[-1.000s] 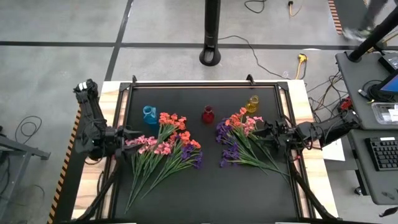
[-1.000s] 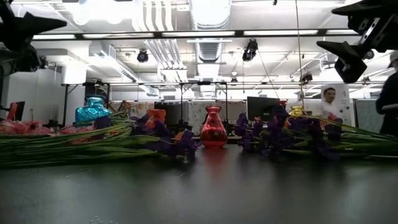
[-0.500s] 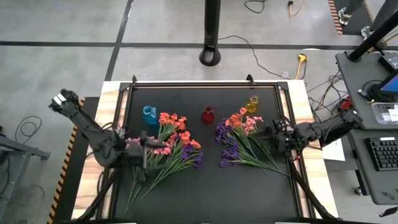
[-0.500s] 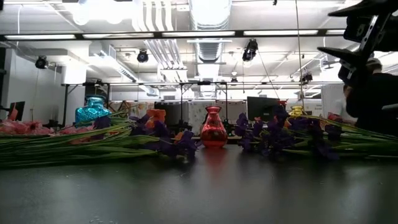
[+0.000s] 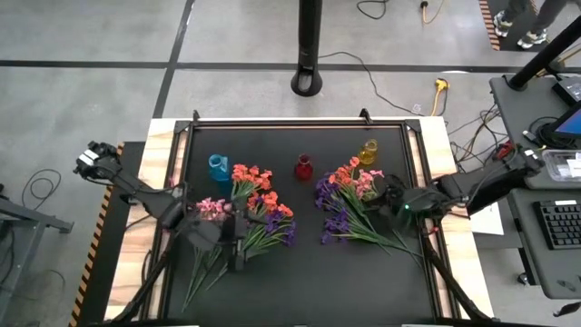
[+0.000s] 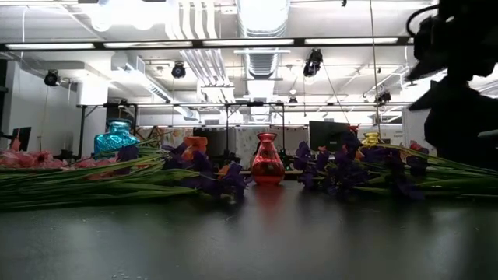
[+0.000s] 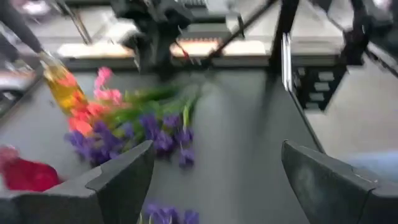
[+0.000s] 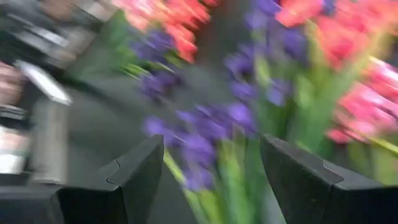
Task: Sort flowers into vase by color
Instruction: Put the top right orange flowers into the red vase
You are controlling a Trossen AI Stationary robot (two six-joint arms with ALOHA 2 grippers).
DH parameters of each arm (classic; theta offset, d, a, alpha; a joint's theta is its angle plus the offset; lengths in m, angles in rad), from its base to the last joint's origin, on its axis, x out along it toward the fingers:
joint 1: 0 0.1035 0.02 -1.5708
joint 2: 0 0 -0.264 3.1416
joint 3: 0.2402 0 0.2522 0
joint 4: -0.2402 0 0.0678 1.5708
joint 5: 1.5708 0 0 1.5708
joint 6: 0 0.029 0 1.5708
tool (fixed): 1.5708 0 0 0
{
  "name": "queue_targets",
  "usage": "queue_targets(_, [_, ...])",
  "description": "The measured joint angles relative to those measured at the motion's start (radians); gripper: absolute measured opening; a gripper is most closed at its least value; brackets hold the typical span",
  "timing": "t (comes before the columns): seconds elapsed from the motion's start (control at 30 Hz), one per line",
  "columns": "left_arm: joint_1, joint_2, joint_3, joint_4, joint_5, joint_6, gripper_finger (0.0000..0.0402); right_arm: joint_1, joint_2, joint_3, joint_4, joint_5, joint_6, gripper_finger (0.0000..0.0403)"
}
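We judged the flowers light and floppy — best pinched low on the stems; left gripper and right gripper both gaped empty.

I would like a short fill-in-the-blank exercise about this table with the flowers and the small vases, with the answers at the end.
1. The vase standing between the blue vase and the yellow vase is ____ in colour.
2. The flowers lie in ____ separate piles on the black mat.
3. The left gripper is over the left pile with its jaws ____.
4. The right gripper is over the ____ pile.

Answers: red; two; open; right
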Motion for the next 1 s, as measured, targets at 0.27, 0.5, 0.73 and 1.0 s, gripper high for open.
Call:
queue_targets(0.27, [0.081, 0.007, -0.036, -0.017, 0.045, -0.027, 0.0332, 0.0, 0.256, 0.216, -0.304, -0.009, 0.105, 0.0258])
queue_targets(0.5, [0.081, 0.085, -0.004, 0.021, 0.05, -0.131, 0.0332, 0.0, 0.445, 0.289, -0.321, -0.054, 0.109, 0.0258])
queue_targets(0.73, [0.088, 0.171, 0.058, 0.013, 0.032, -0.085, 0.0332, -0.013, 0.552, 0.305, -0.329, -0.063, 0.109, 0.0258])
queue_targets(1.0, [0.138, 0.187, 0.156, -0.199, -0.082, -0.008, 0.0332, -0.098, 0.582, 0.304, -0.327, -0.057, 0.049, 0.0257])
